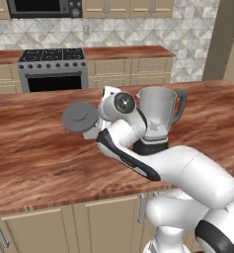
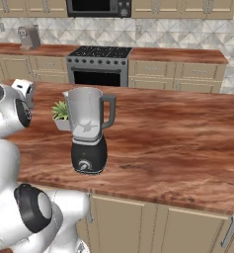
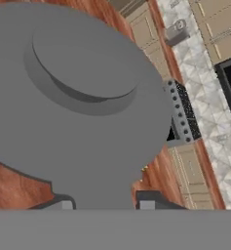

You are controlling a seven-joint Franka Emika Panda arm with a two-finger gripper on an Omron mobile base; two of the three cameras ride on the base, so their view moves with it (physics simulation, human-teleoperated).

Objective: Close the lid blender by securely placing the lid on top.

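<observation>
Pincer (image 3: 105,204) grips the lid (image 3: 83,97) by its tab, left of the blender (image 1: 157,118).

base views flank blender (image 1: 158,118), hand view hugs lid (image 3: 83,97)

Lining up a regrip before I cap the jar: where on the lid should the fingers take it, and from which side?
Keep to the lid's small side tab, where the gripper sits now in the hand view, coming in edge-on from that rim. The disc is flat and wide, so the jaws likely can't span it, and gripping the tab leaves the face clear to settle over the blender's open jar mouth.
</observation>
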